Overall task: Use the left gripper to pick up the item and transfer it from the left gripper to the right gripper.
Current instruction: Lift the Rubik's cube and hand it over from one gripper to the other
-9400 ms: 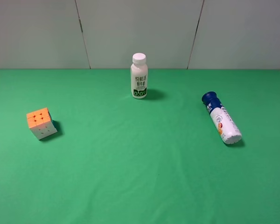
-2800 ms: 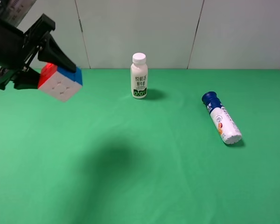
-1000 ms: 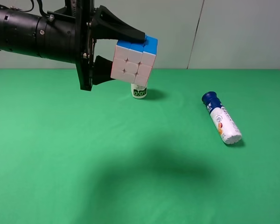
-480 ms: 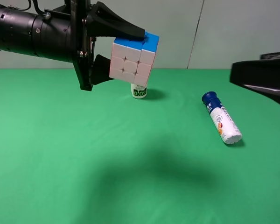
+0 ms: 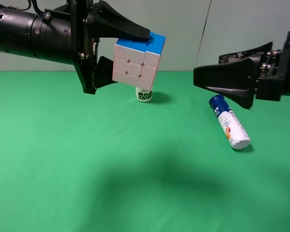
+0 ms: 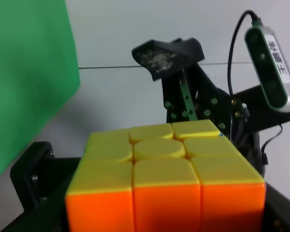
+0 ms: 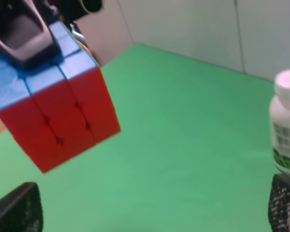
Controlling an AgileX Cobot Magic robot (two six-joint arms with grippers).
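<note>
My left gripper reaches in from the left, high above the green table, and is shut on the item, a puzzle cube showing white and blue faces here. In the left wrist view the cube shows orange and yellow faces between the black fingers. My right gripper comes in from the right, open and empty, with its tips a short gap to the right of the cube. In the right wrist view the cube shows red and blue faces ahead of the open fingertips.
A white drink bottle stands at the back of the green table, mostly hidden behind the cube; it also shows in the right wrist view. A blue-capped white tube lies below the right gripper.
The right gripper has come in from the right edge towards the cube, jaws open. The left gripper holds the cube almost still in the air.
</note>
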